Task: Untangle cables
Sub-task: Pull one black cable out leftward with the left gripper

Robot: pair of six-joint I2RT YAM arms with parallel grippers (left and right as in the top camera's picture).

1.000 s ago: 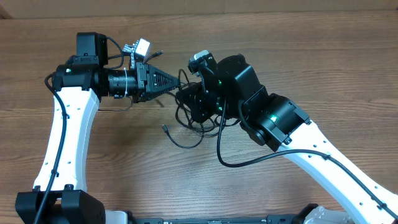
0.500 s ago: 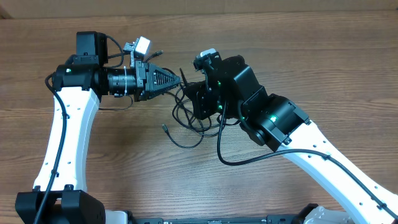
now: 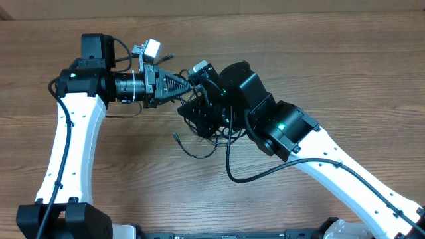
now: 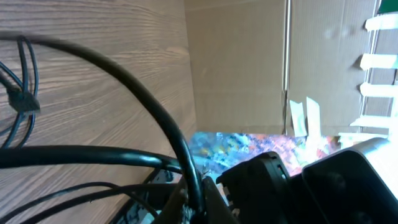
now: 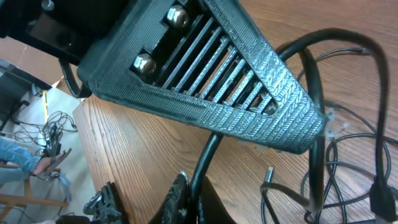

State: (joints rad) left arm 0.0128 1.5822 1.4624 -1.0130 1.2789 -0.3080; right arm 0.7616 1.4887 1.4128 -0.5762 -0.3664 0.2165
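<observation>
Two grippers, both on the cables (image 3: 211,135), tips almost touching each other.

Position: the tangle lies mid-table (image 3: 332,66), just right of the left gripper (image 3: 192,83) and mostly under the right arm's wrist. One loose end with a small plug (image 3: 175,137) trails out to the near left.

Fingers: the left wrist view shows its fingers pressed together on one strand (image 4: 155,106) at the bottom edge. The right gripper (image 5: 188,194) likewise pinches a strand (image 5: 208,158) that runs up behind the left gripper's ribbed fingers (image 5: 249,93). Cannot tell if both hold the same cord.

Step in hand, as I judge it: pass the strand to the left gripper, then let go with the right and draw it away leftward.

Notes for doing it well:
- Separate slowly, left arm leftward, once the right gripper has let go; the tips are close enough to knock.
- Lift a little first so loops hang free rather than drag on the wood.
- Watch the loops beneath the right wrist; if they cinch, stop and regrip nearer the plug end.
- Hold the left pinch firm; thin cord likely slips.
</observation>
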